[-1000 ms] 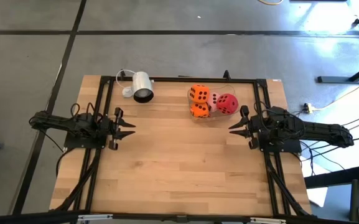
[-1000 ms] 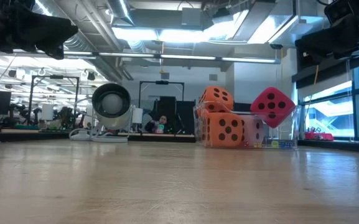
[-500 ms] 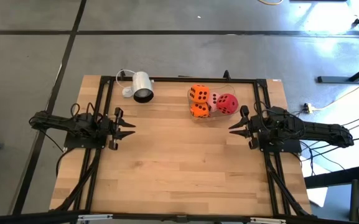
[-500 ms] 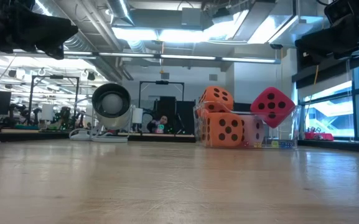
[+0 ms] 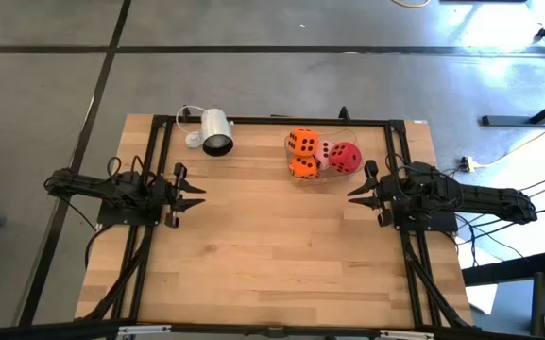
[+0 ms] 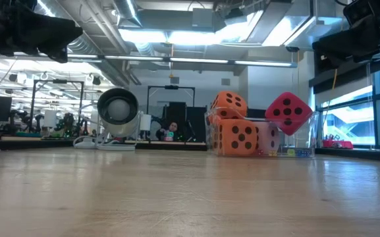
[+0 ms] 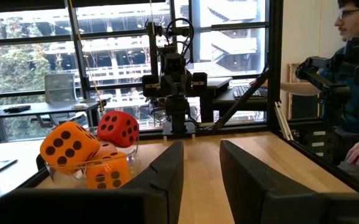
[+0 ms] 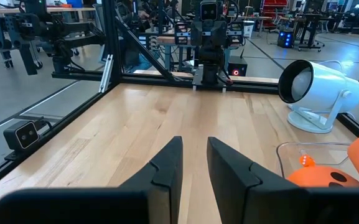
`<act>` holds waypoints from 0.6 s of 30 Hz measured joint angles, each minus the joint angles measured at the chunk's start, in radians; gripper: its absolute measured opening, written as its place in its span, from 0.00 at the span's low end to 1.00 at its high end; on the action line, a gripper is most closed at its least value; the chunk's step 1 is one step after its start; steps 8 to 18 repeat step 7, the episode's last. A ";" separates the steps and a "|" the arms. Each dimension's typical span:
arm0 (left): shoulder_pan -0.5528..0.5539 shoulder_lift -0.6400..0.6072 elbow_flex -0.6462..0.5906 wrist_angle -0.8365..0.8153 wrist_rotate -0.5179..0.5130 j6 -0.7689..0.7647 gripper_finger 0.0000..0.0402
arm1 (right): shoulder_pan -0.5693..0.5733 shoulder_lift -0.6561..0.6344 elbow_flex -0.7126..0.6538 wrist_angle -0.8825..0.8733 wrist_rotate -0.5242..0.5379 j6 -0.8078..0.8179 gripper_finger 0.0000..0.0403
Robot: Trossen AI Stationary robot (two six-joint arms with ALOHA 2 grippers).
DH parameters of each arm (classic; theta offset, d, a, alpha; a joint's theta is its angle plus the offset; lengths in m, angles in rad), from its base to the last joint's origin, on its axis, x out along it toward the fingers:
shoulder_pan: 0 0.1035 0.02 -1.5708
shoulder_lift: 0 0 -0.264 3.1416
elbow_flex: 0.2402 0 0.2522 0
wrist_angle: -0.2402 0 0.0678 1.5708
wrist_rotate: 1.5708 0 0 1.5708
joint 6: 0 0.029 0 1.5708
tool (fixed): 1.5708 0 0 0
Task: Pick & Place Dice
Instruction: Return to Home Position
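Four dice sit together in a clear shallow container [image 5: 300,178] near the table's far edge, right of centre: one orange die [image 5: 301,143] rests atop another orange die [image 5: 301,167], a pale pink die [image 5: 326,149] lies between, and a red die [image 5: 345,157] is propped at the right, tilted. In the low view the lower orange die [image 6: 236,137] and the red die [image 6: 288,112] stand out. My left gripper [image 5: 199,195] hovers open at the table's left side. My right gripper [image 5: 351,195] hovers open at the right side, just near of the dice.
A white cylindrical lamp [image 5: 215,131] on its stand lies near the far edge, left of centre, with a cable. A black frame [image 5: 159,132] borders the table. Bare wood spans the middle and near half. A person [image 7: 356,74] sits beyond the table in the left wrist view.
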 joint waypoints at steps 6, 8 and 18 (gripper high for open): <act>0.000 0.000 0.000 0.000 0.000 -0.002 0.25 | 0.000 0.000 0.000 0.000 0.000 0.000 0.19; 0.000 0.000 0.000 0.000 0.000 -0.001 0.25 | 0.000 0.000 0.000 0.000 0.000 0.000 0.19; 0.000 0.000 0.000 0.000 0.000 -0.001 0.25 | 0.000 0.000 0.000 0.000 0.000 0.000 0.19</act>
